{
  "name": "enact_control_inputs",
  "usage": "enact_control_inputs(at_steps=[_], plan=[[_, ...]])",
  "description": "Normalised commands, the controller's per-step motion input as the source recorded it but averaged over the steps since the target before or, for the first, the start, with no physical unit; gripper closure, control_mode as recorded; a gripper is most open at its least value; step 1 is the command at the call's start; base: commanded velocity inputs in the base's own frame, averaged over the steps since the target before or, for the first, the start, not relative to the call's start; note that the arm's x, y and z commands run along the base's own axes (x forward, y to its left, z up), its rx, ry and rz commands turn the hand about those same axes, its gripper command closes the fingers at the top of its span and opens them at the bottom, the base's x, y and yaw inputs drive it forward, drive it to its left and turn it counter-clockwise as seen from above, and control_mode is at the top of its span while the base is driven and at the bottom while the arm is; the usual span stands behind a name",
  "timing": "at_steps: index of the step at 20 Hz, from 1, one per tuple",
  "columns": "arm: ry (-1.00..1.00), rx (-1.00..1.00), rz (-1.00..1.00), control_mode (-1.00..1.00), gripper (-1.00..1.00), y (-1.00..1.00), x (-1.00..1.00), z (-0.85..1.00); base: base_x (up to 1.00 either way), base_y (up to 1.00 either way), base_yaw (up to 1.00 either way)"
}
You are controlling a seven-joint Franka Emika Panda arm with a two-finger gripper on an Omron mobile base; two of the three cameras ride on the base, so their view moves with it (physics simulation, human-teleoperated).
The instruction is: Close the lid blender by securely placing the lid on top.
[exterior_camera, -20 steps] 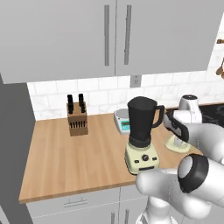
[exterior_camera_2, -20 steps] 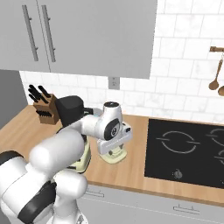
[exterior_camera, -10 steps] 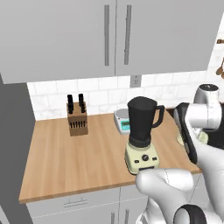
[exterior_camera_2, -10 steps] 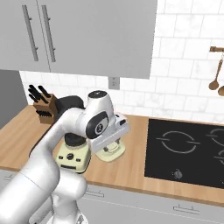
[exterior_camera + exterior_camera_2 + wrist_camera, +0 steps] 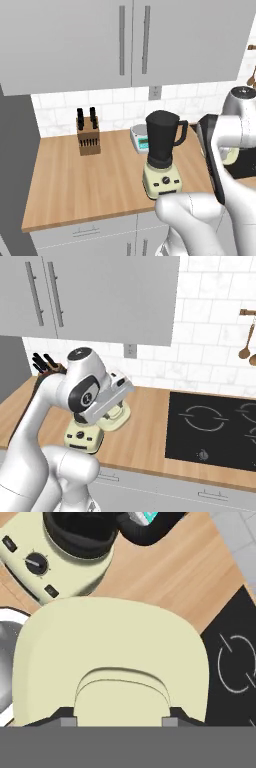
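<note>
The blender [image 5: 161,150] stands on the wooden counter, its black jar [image 5: 162,131] open at the top above a cream base [image 5: 84,437]. In the right base view the arm hides the jar. My gripper [image 5: 118,405] is shut on the lid [image 5: 117,416], a pale cream disc held in the air just right of the blender. In the hand view the lid [image 5: 110,657] spreads across the middle, with my gripper [image 5: 120,719] closed on its raised knob. The blender's base and jar mouth [image 5: 75,542] lie beyond it at the upper left. A cream edge of the lid [image 5: 231,156] peeks out behind the hand.
A knife block [image 5: 88,135] stands at the back left of the counter, and a small white scale [image 5: 141,140] sits behind the blender. A black cooktop [image 5: 215,428] lies to the right. Wooden spoons [image 5: 247,348] hang on the tiled wall, with cabinets [image 5: 135,40] overhead.
The arm has swung and raised the held lid off the counter, carrying it up and a little left toward the blender. The blender has not moved.
</note>
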Motion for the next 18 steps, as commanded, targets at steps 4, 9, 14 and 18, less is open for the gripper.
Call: enact_control_inputs(at_steps=[4,9,14,18], plan=[[-0.02,0.00,0.08,-1.00,1.00,0.50,0.24,0.73,0.00,0.00,0.00],[0.00,0.01,0.05,-1.00,1.00,0.58,0.18,0.45,0.00,0.00,0.00],[0.00,0.01,0.02,-1.00,1.00,0.57,0.04,0.26,0.00,0.00,0.00],[-0.01,0.00,0.00,-1.00,1.00,0.42,-0.01,0.07,0.00,0.00,0.00]])
